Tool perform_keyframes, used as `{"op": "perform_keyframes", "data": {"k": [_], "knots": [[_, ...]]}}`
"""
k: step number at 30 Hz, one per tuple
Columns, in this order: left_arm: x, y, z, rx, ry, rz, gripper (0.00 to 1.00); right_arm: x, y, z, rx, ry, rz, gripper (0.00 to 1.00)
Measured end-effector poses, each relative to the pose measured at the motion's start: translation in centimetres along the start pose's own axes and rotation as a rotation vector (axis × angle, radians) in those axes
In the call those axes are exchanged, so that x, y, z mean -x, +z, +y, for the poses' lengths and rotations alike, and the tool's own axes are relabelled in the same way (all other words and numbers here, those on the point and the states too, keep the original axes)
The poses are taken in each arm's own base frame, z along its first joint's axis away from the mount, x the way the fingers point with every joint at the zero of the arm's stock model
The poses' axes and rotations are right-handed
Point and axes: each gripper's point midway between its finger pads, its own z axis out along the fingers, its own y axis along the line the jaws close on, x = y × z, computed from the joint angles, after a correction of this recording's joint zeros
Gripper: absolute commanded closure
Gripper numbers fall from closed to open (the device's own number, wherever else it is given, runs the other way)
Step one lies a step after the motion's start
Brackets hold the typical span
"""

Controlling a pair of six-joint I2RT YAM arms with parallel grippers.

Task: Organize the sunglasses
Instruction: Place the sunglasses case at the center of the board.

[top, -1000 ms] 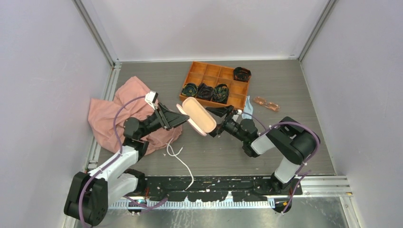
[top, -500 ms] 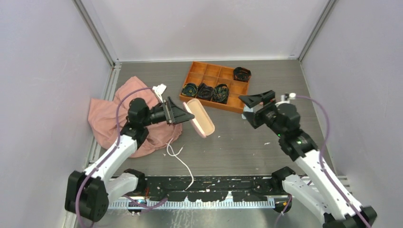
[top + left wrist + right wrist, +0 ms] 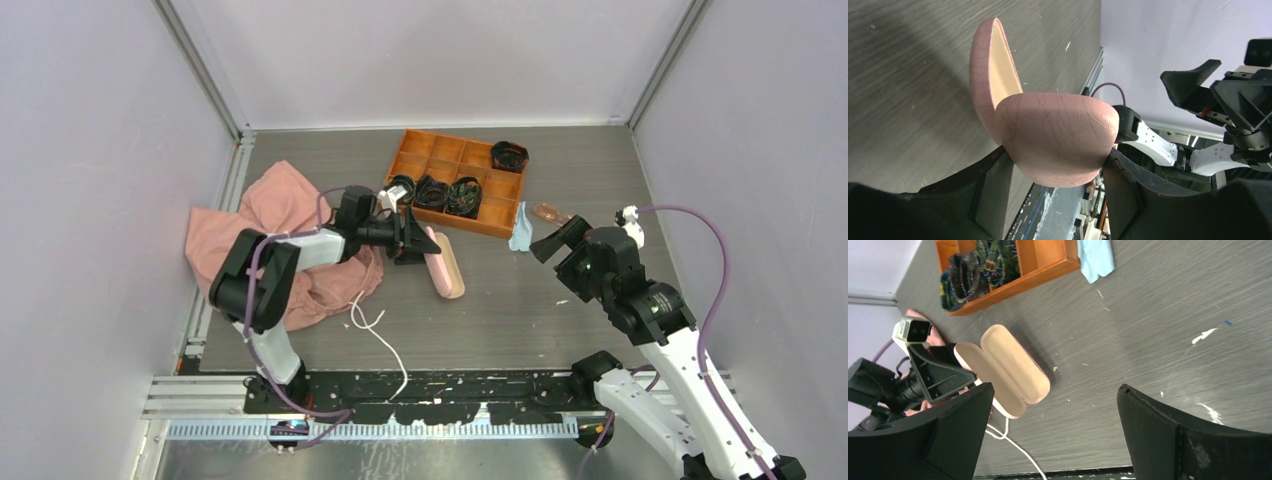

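Sunglasses (image 3: 552,213) lie on the table (image 3: 520,310), just right of the light blue cloth (image 3: 521,228) and off the right end of the orange tray (image 3: 425,150). The right gripper (image 3: 556,240) hangs near them with its jaws spread wide and nothing between them. It partly covers the pair, so the frame seems to lie flat, though that is hard to make out. The left gripper (image 3: 418,243) clamps one end of the pink case (image 3: 447,270), which stands open in front of the tray, beside the pink cloth (image 3: 250,235).
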Motion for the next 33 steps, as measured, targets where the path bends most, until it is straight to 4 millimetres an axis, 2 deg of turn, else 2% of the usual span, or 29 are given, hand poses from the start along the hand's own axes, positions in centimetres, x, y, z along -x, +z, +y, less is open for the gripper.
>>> {"op": "perform_keyframes", "data": {"k": [2, 4, 6, 8, 12, 14, 17, 19, 24, 27, 30, 33], "knots": [[0.2, 1.1, 0.9, -0.001, -0.012, 0.026, 0.96, -0.1, -0.1, -0.6, -0.023, -0.018, 0.002, 0.00], [0.1, 2.1, 1.9, -0.009, -0.034, 0.048, 0.74, -0.1, -0.3, -1.1, -0.040, -0.034, 0.001, 0.00], [0.0, 2.7, 3.1, -0.009, -0.069, 0.061, 0.57, -0.1, -0.4, -1.6, -0.059, -0.049, 0.000, 0.00], [-0.2, 3.1, 4.0, -0.003, -0.102, 0.070, 0.42, 0.0, -0.5, -1.9, -0.070, -0.060, -0.004, 0.00], [-0.4, 3.1, 4.2, 0.001, -0.108, 0.082, 0.22, 0.0, -0.6, -2.2, -0.081, -0.068, -0.009, 0.00], [-0.2, 3.0, 4.7, 0.048, -0.099, 0.082, 0.03, 0.0, -0.6, -2.4, -0.088, -0.076, -0.009, 0.00], [0.5, 2.5, 4.9, 0.163, -0.062, 0.082, 0.00, 0.1, -0.6, -2.9, -0.119, -0.109, -0.007, 0.00], [1.6, 1.6, 4.3, 0.244, -0.003, 0.062, 0.00, 0.4, -0.5, -3.0, -0.144, -0.139, -0.006, 0.00], [4.7, -2.3, 0.0, 0.417, 0.191, -0.049, 0.00, 1.2, 0.0, -3.0, -0.183, -0.220, -0.011, 0.00], [5.5, -5.2, -2.9, 0.515, 0.292, -0.144, 0.00, 1.3, 0.5, -3.5, -0.212, -0.266, -0.007, 0.00], [4.2, -6.2, -5.5, 0.575, 0.377, -0.190, 0.00, 1.4, 1.1, -3.7, -0.233, -0.292, -0.006, 0.00], [0.9, -4.8, -7.8, 0.565, 0.449, -0.162, 0.00, 1.1, 2.6, -3.7, -0.248, -0.302, 0.004, 0.02]]}}
